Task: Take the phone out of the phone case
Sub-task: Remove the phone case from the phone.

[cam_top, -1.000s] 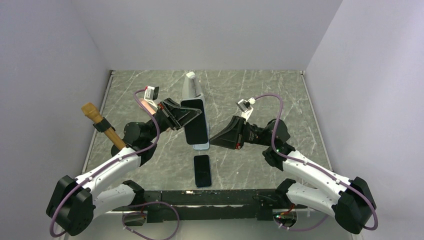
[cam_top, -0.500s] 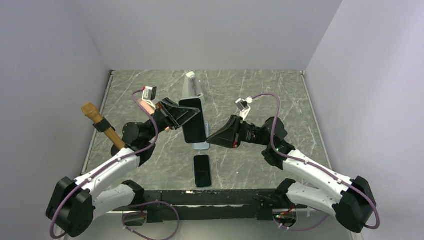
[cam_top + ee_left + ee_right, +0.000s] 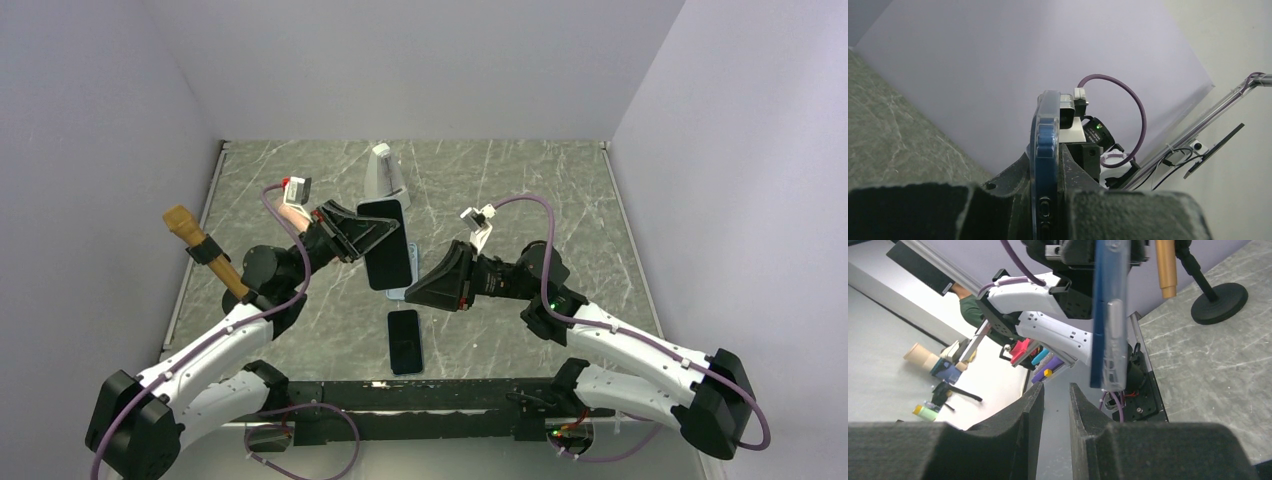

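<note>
Marbled table (image 3: 520,190) below; the left gripper (image 3: 365,235) clamps the clear case (image 3: 1038,125) in mid-air, the phone (image 3: 385,250) apparently fully seated inside, long axis running far-to-near. The right gripper (image 3: 412,292) sits just beside its near end, fingers narrowly parted, empty.

centre: your left gripper (image 3: 368,236) clamps the cased phone (image 3: 388,250) aloft, blocking the middle | right gripper (image 3: 411,293) just beside its lower end, fingers narrowly parted | below: spare phone (image 3: 404,341) flat on the table (image 3: 570,190) | rear: white stand (image 3: 381,172) close behind | left edge: wooden post (image 3: 183,222) | you have room over the far right of the table
</note>
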Robot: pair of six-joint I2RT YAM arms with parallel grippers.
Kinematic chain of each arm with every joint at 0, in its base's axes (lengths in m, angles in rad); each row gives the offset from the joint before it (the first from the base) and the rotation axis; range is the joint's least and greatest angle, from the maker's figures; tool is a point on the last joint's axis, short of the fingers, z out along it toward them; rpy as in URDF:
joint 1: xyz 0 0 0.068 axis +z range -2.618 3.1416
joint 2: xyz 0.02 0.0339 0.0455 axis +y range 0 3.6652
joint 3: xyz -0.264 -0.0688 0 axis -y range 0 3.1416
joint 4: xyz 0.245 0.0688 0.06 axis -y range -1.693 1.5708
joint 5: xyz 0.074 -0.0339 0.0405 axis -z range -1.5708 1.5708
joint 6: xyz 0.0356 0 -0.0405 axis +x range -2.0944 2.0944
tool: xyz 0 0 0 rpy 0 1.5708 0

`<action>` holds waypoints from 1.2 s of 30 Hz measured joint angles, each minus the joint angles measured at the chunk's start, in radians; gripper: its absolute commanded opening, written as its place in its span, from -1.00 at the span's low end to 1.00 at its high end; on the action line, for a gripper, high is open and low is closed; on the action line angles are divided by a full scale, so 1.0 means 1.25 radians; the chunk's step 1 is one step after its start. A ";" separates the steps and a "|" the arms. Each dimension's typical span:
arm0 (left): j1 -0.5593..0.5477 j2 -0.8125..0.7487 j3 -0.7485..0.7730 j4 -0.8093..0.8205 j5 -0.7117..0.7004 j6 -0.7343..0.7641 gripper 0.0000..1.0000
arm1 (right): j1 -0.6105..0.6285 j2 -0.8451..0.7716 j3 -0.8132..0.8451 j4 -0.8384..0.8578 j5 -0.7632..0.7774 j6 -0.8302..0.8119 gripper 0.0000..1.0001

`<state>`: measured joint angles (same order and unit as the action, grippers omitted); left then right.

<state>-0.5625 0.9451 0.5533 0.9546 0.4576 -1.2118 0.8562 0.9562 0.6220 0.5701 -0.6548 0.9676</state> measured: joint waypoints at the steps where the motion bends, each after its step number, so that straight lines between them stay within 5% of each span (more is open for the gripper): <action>1: 0.000 0.002 0.000 -0.003 -0.002 0.000 -1.00 | 0.001 0.000 0.000 0.002 0.000 0.000 -0.43; 36: 0.000 -0.024 -0.047 0.013 -0.042 -0.028 -1.00 | 0.004 -0.011 0.000 -0.035 0.060 -0.039 -0.29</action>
<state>-0.5621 0.9146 0.4942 0.9710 0.4053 -1.2469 0.8612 0.9424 0.6216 0.5262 -0.5804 0.9184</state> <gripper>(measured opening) 0.166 0.346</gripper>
